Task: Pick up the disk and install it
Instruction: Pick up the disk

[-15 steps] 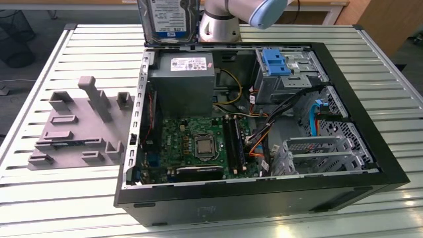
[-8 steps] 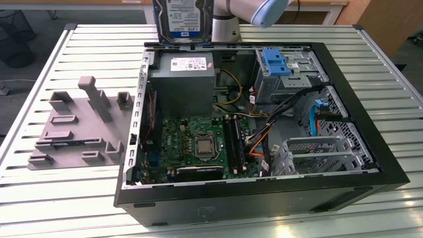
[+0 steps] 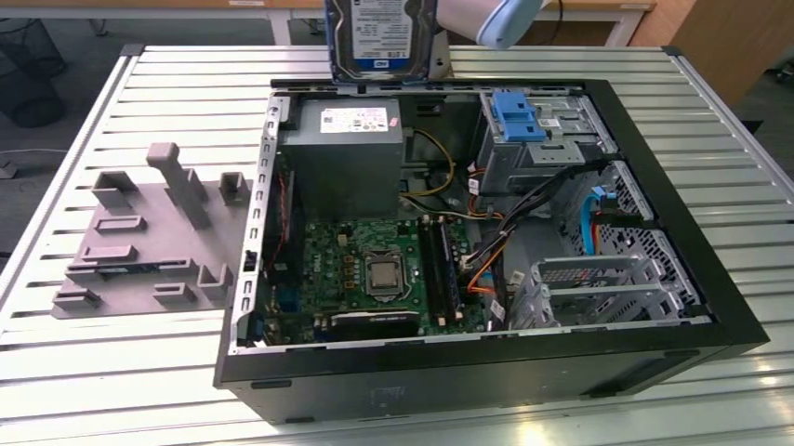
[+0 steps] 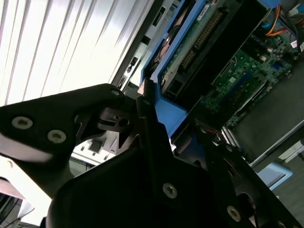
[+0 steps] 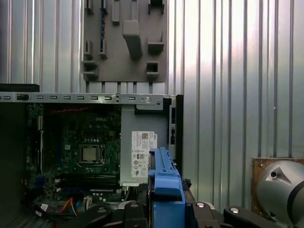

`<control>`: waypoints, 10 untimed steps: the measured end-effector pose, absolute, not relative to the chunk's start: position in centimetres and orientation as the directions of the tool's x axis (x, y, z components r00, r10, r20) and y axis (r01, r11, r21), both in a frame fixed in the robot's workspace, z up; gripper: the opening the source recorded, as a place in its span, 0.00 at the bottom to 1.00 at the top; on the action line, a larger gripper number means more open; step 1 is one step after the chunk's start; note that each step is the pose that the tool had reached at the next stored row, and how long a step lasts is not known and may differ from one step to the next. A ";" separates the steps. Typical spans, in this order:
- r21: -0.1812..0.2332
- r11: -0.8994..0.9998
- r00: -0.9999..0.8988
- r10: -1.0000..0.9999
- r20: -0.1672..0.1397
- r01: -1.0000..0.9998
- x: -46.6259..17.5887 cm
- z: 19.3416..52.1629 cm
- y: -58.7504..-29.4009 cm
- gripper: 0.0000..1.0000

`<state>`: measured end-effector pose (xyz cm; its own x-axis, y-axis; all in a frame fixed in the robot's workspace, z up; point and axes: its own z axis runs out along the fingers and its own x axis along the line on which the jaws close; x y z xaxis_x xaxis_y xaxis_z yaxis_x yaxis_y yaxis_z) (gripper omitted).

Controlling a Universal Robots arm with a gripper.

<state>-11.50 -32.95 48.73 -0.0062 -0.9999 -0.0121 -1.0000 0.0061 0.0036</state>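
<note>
The disk (image 3: pixel 381 37), a silver drive with a white-and-blue label and blue side rails, hangs upright in the air above the far edge of the open computer case (image 3: pixel 645 232). My gripper (image 4: pixel 166 137) is shut on it. In the second wrist view its black fingers (image 4: pixel 147 118) clamp the blue rail (image 4: pixel 173 116), and the disk's green circuit-board side (image 4: pixel 190 42) stretches away from them. In the first wrist view the blue rail (image 5: pixel 166 183) rises between the black gripper parts (image 5: pixel 166 216), over the case's power-supply corner.
Inside the case lie a grey power supply (image 3: pixel 341 139), the green motherboard (image 3: pixel 372 269), a drive bay with a blue latch (image 3: pixel 519 116) and a metal cage (image 3: pixel 596 279). A grey fixture plate (image 3: pixel 143 232) sits on the slatted table at the exterior view's left.
</note>
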 end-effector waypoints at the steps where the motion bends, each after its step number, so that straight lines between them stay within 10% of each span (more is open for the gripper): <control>1: 0.004 0.006 -0.006 -1.000 -0.012 -1.000 -11.3 48.7 -33.0 0.36; 10: 0.004 0.007 -0.007 -1.000 -0.013 -1.000 -11.3 48.7 -34.2 0.36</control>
<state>-11.31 -34.22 48.71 -0.0069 -0.9999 -0.0125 -1.0000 0.0068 0.0036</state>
